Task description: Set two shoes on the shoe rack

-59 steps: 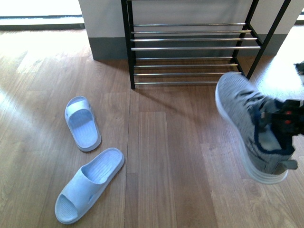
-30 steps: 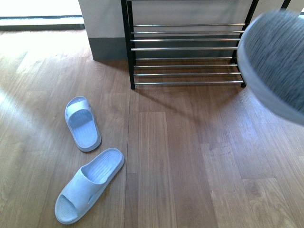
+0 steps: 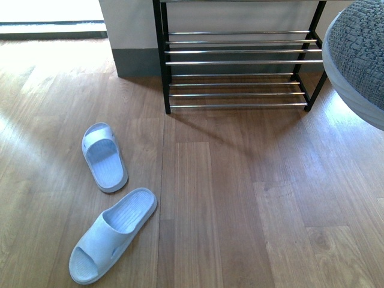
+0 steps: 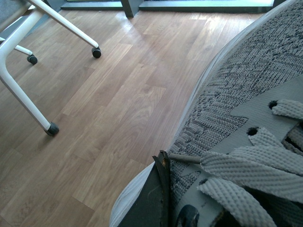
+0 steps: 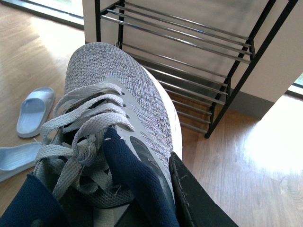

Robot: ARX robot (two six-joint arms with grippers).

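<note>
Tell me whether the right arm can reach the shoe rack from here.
Likely no: the right gripper holds a grey sneaker toe-first toward the shoe rack, with a stretch of bare floor still between them.

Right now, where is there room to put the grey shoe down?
Both visible shelves of the shoe rack are bare, post to post. The floor in front of it is free too. Only the left is crowded, where the blue slides lie.
</note>
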